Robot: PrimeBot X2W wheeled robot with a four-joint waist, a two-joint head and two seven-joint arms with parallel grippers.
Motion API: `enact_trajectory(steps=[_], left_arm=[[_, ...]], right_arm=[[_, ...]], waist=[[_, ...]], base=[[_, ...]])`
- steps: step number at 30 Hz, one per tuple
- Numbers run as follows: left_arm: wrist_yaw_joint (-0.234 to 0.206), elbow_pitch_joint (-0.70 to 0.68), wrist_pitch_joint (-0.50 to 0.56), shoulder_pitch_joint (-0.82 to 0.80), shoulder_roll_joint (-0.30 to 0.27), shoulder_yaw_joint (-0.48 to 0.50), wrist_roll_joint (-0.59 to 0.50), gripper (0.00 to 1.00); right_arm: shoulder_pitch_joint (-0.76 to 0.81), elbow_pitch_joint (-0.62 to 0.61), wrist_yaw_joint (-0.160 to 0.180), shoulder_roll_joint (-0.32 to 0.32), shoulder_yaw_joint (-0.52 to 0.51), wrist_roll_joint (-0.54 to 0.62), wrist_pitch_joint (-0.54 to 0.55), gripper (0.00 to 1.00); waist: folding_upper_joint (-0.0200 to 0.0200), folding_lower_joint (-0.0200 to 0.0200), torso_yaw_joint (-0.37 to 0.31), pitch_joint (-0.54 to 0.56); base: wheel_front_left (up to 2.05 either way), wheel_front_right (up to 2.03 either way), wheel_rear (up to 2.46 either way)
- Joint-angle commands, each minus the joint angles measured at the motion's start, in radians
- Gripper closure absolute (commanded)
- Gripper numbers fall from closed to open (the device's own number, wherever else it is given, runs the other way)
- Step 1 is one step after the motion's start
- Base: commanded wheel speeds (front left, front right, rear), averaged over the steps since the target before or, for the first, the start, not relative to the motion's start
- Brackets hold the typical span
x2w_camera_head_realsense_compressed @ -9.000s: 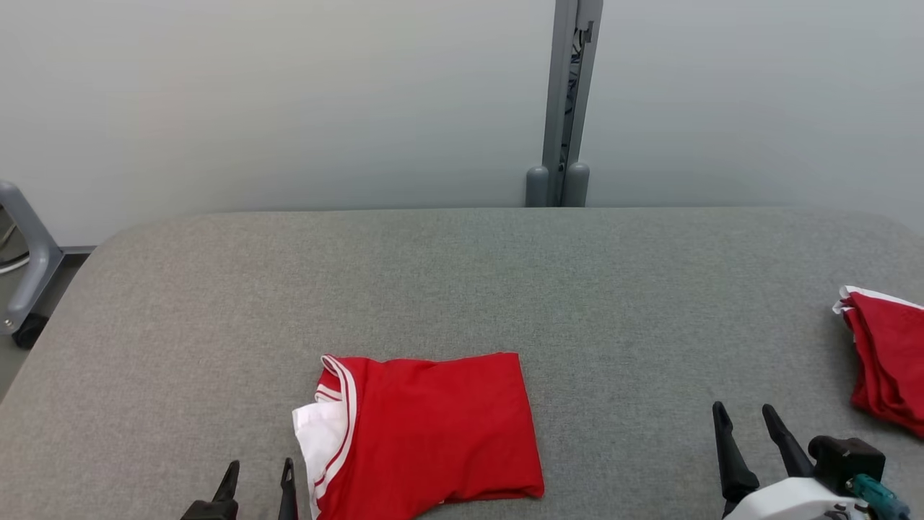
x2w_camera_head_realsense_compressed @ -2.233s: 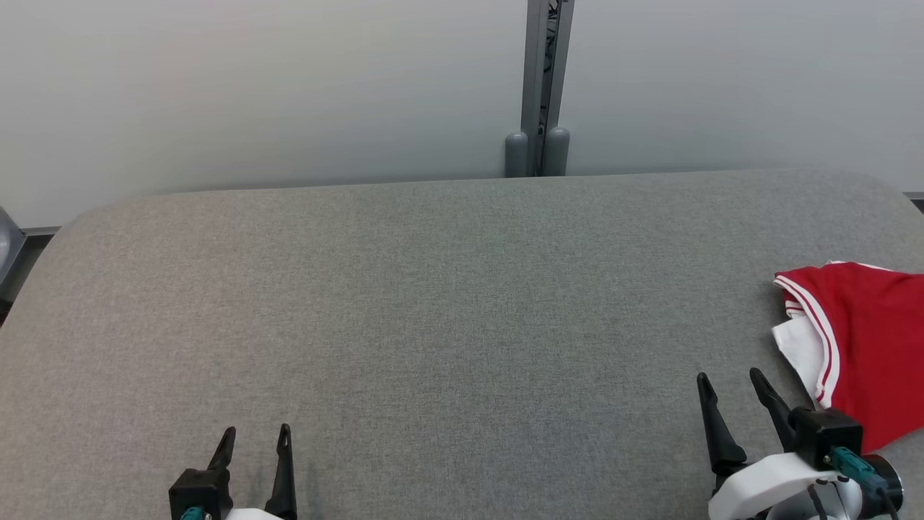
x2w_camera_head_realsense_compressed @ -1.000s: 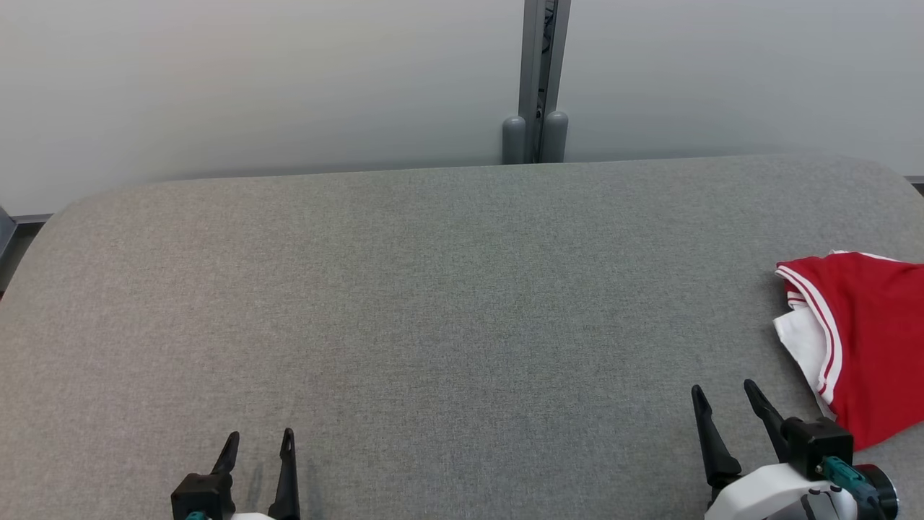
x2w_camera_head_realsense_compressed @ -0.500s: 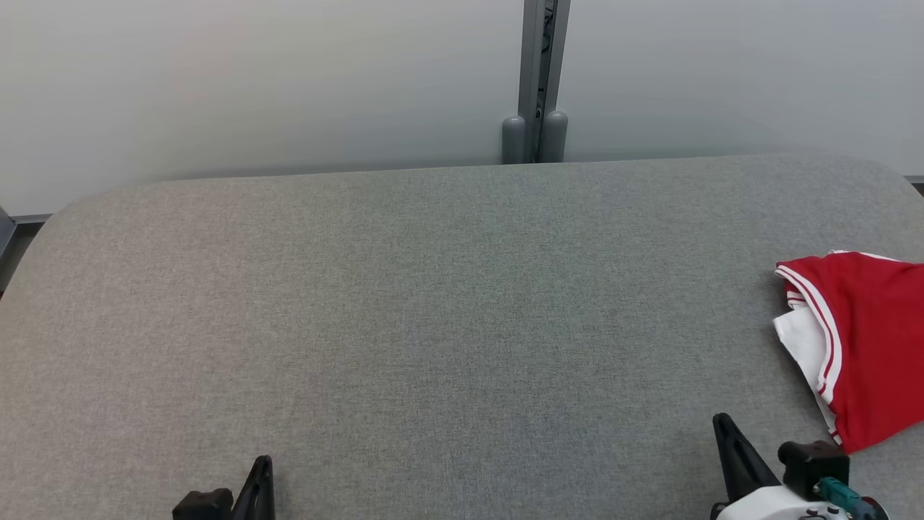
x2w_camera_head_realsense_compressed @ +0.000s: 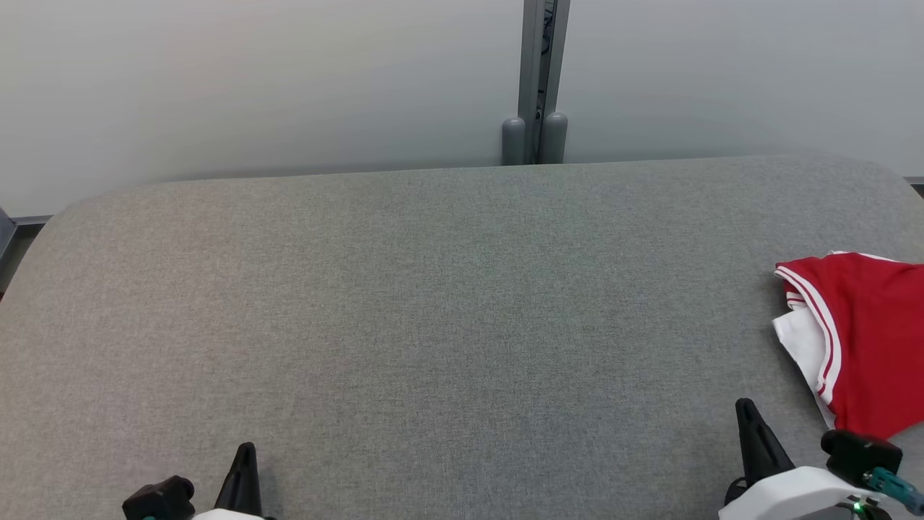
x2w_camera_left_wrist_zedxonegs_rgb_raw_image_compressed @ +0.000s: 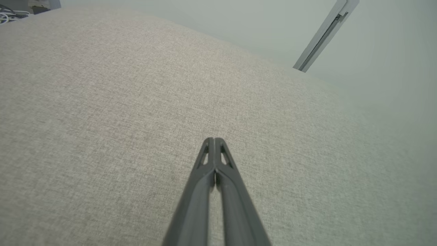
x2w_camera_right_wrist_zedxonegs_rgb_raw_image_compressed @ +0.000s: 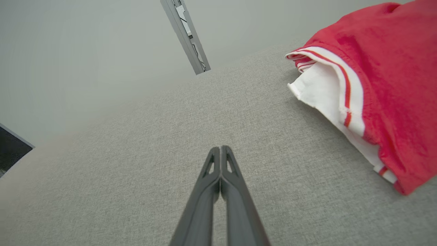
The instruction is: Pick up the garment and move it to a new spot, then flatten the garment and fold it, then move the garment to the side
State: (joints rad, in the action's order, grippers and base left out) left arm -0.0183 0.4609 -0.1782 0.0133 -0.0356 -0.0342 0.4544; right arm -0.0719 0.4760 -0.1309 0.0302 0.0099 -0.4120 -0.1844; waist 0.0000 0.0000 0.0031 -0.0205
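Note:
The folded red garment with white striped trim lies at the right edge of the grey table; the right wrist view has it at the upper right. My right gripper sits low at the bottom right, a little left of the garment and apart from it, fingers pressed together and holding nothing. At the bottom left my left gripper is shut too, empty, over bare cloth.
A grey post with two round feet stands behind the table's far edge against a pale wall. The table's rounded corners show at the far left and far right. A dark fixture edge sits off the left side.
Both grippers have closed from open to shut and dropped lower in the head view. The garment has stayed where it lies at the right.

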Motion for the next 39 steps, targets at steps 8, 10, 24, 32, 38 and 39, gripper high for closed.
enact_trajectory(steps=[8, 10, 24, 32, 38, 39], left_arm=[[0.022, -0.044, 0.034, -0.040, -0.008, 0.022, 0.152, 1.00], [0.026, -0.049, 0.042, -0.043, -0.008, 0.026, 0.183, 1.00], [0.052, -0.085, 0.093, -0.061, -0.010, 0.052, 0.383, 1.00], [0.065, -0.103, 0.119, -0.071, -0.011, 0.065, 0.484, 1.00], [0.075, -0.116, 0.138, -0.078, -0.012, 0.074, 0.556, 1.00], [0.076, -0.118, 0.141, -0.079, -0.012, 0.076, 0.567, 1.00]], right_arm=[[-0.022, -0.047, 0.000, 0.009, -0.017, -0.158, 0.037, 1.00], [-0.023, -0.052, 0.000, 0.010, -0.021, -0.190, 0.045, 1.00], [-0.028, -0.091, 0.000, 0.013, -0.042, -0.397, 0.097, 1.00], [-0.030, -0.110, 0.000, 0.014, -0.053, -0.503, 0.124, 1.00], [-0.031, -0.123, 0.000, 0.015, -0.060, -0.577, 0.143, 1.00], [-0.031, -0.126, 0.000, 0.015, -0.062, -0.588, 0.145, 1.00]], waist=[[0.0000, 0.0000, 0.000, 0.001], [0.0000, 0.0000, 0.000, 0.002], [0.0000, 0.0000, -0.001, 0.004], [0.0000, 0.0000, -0.001, 0.005], [0.0000, 0.0000, -0.001, 0.006], [0.0000, 0.0000, -0.001, 0.006]], base=[[0.00, 0.00, 0.00], [0.00, 0.00, 0.00], [0.00, 0.00, 0.00], [0.00, 0.00, 0.00], [0.00, 0.00, 0.00], [0.00, 0.00, 0.00]])
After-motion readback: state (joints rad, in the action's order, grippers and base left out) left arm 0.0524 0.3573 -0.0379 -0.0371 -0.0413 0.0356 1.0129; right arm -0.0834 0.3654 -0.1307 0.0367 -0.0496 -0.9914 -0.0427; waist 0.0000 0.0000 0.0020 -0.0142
